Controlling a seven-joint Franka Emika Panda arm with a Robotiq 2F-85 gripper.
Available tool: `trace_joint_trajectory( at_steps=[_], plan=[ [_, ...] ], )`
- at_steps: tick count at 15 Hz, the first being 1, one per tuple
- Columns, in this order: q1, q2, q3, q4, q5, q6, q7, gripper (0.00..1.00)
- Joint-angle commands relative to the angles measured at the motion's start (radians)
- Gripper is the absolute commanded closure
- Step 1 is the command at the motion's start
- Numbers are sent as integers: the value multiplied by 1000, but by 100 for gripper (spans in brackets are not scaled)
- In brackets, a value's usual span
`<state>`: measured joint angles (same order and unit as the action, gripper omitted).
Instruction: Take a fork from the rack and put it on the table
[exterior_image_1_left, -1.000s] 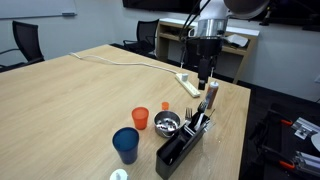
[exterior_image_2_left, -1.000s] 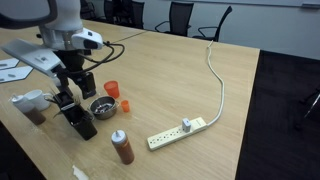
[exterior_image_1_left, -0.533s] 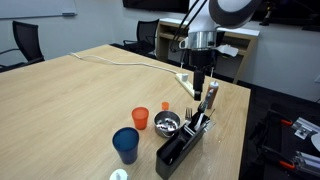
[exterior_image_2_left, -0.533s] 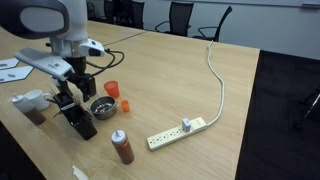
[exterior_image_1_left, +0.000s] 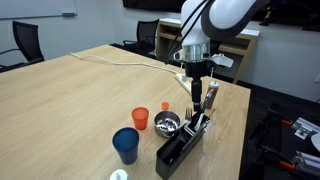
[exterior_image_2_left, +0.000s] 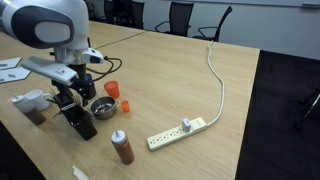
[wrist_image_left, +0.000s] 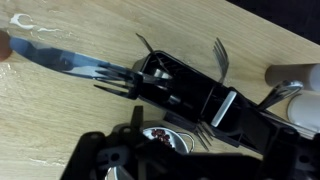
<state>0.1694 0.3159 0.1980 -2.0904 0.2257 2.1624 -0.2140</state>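
The arm holds the hand (exterior_image_1_left: 197, 97) directly above the far end of the rack (exterior_image_1_left: 178, 148), fingers pointing down at a slant among the upper ends of the utensils standing in it. The fingers are spread.

The fork (wrist_image_left: 222, 57) stands in the rack with its tines up, near one end of the holder, and nothing grips it. Other silvery utensils share the compartments, among them a knife (wrist_image_left: 60, 60) whose blade runs out toward the left edge of the wrist view.

The rack stands near the edge of the light-wood surface (exterior_image_1_left: 70, 100). Just beside it sits a metal bowl (exterior_image_1_left: 167, 124), with an orange cup (exterior_image_1_left: 140, 118) next to the bowl and a blue cup (exterior_image_1_left: 126, 145) nearer the camera. In an exterior view, a brown bottle (exterior_image_2_left: 123, 148) stands near the rack, and a power strip (exterior_image_2_left: 178, 132) lies further along the surface.
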Motion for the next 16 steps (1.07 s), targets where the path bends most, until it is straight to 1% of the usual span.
trace_joint_trajectory(
  at_steps=[1,10,15,16],
  plan=[
    [3,33,13,45,-35,-24,-9,0],
    [20,130,20,110,-79,-3,2,0],
    [28,164,26,137,-88,-6,4,1],
    [28,168,27,139,-86,-4,3,13]
  ],
)
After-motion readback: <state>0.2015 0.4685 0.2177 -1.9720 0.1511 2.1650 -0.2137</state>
